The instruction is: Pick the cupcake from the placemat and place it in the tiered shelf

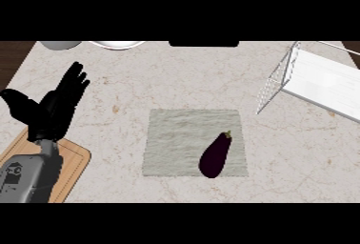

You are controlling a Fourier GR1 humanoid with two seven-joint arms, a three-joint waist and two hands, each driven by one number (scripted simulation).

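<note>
On the grey placemat in the middle of the counter lies a dark purple eggplant, near the mat's lower right; no cupcake shows. The white wire tiered shelf stands at the right, tilted in the view. My left hand is held up at the left, fingers straight and spread, well away from the mat. My right hand is out of the picture.
A wooden cutting board lies at the lower left under my left forearm. At the counter's far edge are a grey cup, a white plate and a black object.
</note>
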